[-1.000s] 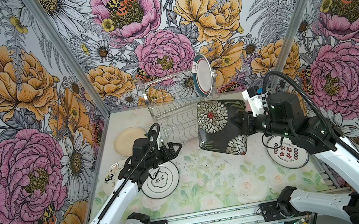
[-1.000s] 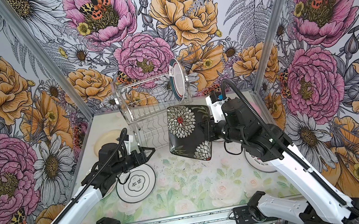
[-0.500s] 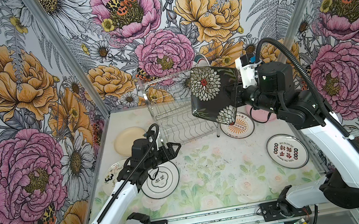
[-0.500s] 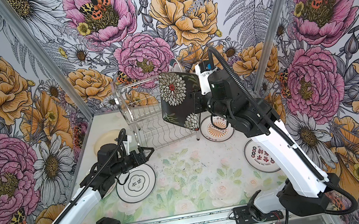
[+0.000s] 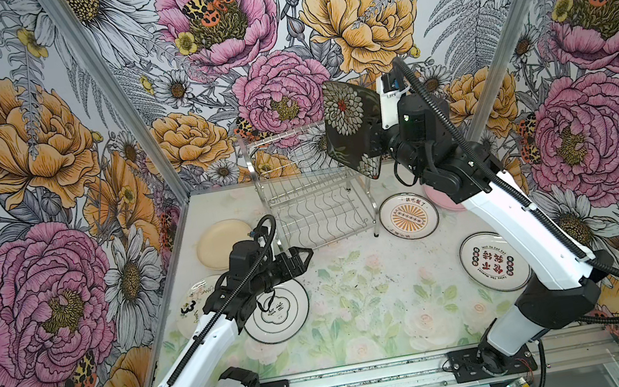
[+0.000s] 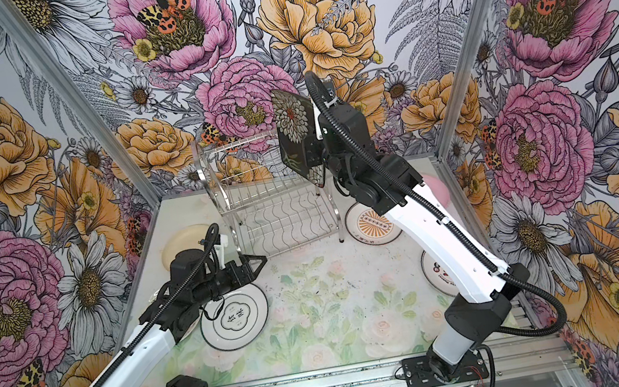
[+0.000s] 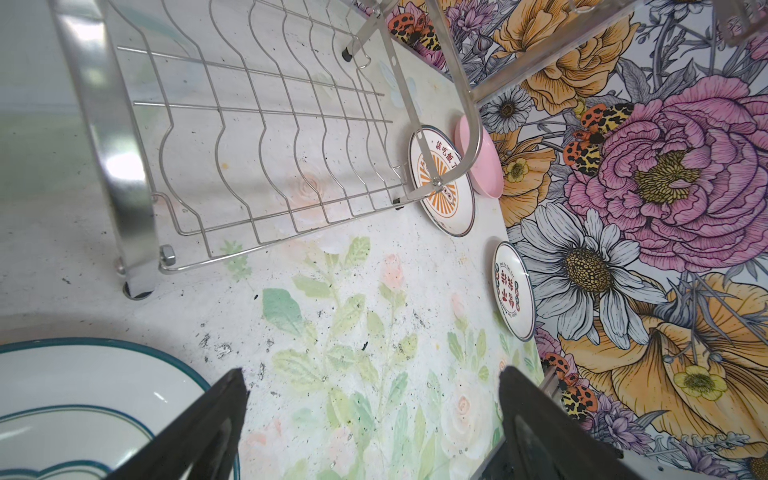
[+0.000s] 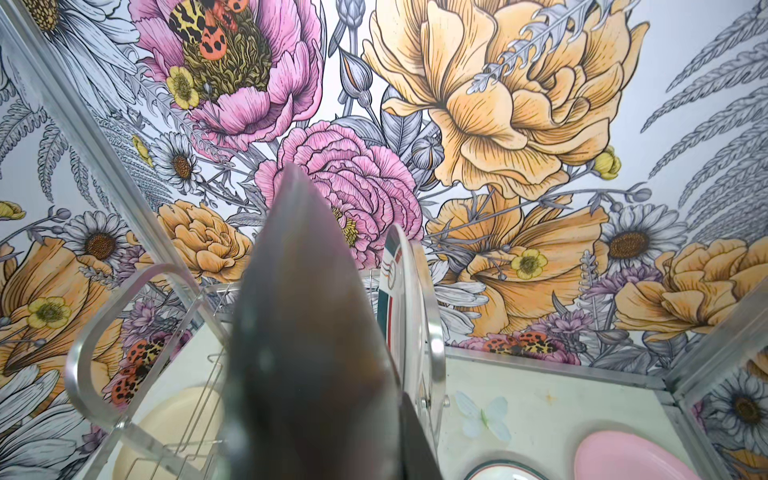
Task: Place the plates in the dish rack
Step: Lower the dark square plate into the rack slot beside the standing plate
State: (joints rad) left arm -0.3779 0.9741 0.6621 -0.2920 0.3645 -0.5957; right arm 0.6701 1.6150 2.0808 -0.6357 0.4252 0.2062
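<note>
I hold the black square plate (image 5: 350,129) on edge at the right end of the dish rack (image 5: 313,202), level with its upper tier; I cannot tell whether it touches the wires. The right gripper (image 5: 380,140) pinches the plate's right edge, its fingertips hidden behind it. In the right wrist view the plate is a blurred dark wedge just beside a striped plate (image 8: 401,299) standing in the rack. The left gripper (image 7: 370,382) hovers empty, fingers (image 7: 224,399) spread. The sunburst plate (image 7: 442,178) bears Chinese characters I cannot read reliably.
</note>
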